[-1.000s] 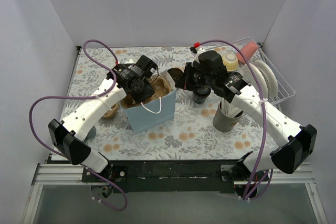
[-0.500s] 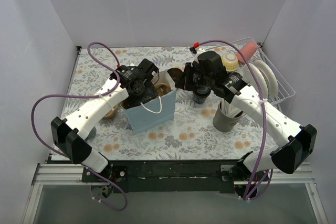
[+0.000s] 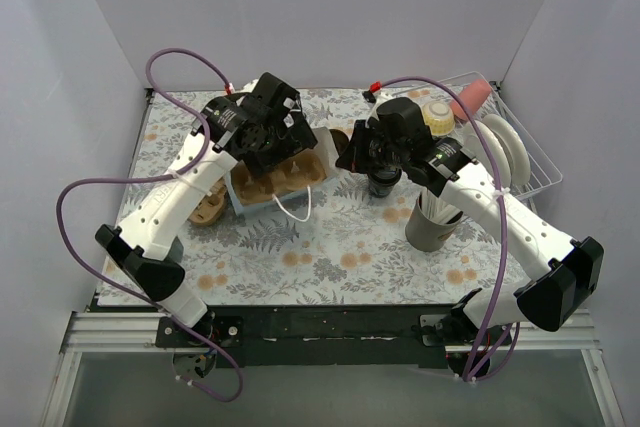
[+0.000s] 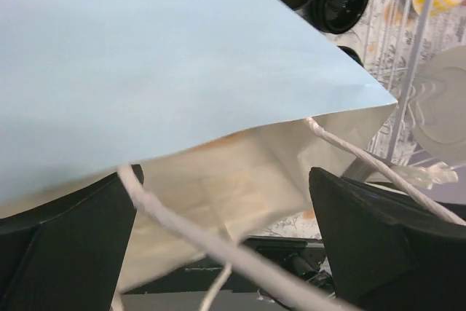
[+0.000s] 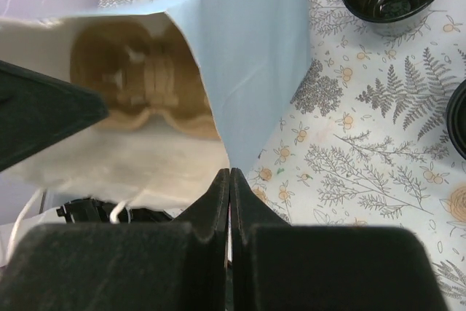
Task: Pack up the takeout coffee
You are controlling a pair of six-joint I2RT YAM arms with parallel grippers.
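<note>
Bright, even light with soft shadows; close wrist views blur.

Looking down on a floral-print counter (image 3: 350,247). Carrying, from left to right: a brown cardboard cup tray (image 3: 207,211) lying flat, a blue paper bag (image 3: 262,205) tilting over, a black cup (image 3: 384,185) standing upright, a grey holder (image 3: 432,231), and a wire rack (image 3: 540,175) sitting at the far right edge.

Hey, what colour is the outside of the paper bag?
The paper bag is light blue outside and off-white inside; the right wrist view shows it best.
</note>
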